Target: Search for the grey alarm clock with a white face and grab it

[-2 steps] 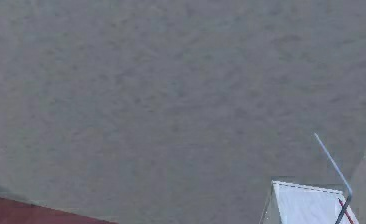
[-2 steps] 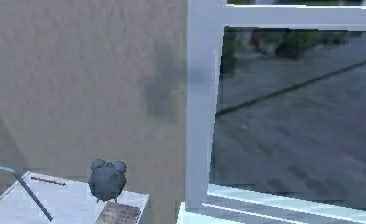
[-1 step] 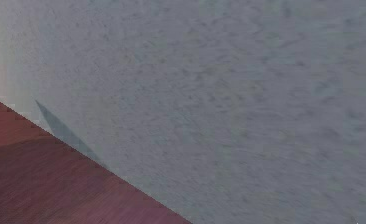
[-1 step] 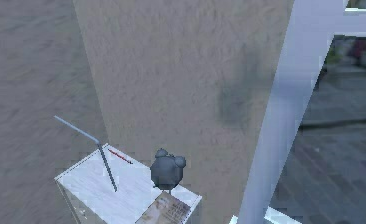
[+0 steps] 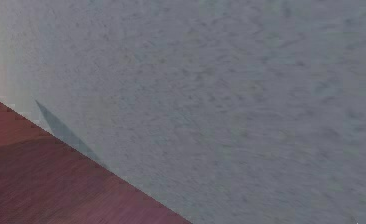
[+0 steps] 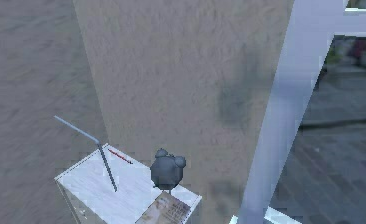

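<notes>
A dark grey round thing (image 6: 168, 171) with two small bumps on top stands on a white tabletop (image 6: 96, 185) at the arm side view's bottom. Its shape fits an alarm clock; I cannot make out a white face on it. It sits near the tabletop's right-hand corner, close to the tan wall (image 6: 181, 70) behind it.
A thin bent grey rod (image 6: 99, 145) and a small red stick (image 6: 118, 154) are on the same tabletop. A white door frame (image 6: 286, 110) rises at the right, with dark floor (image 6: 336, 150) beyond it. The forward view has a grey wall (image 5: 221, 90) close ahead and reddish floor (image 5: 41, 175) at lower left.
</notes>
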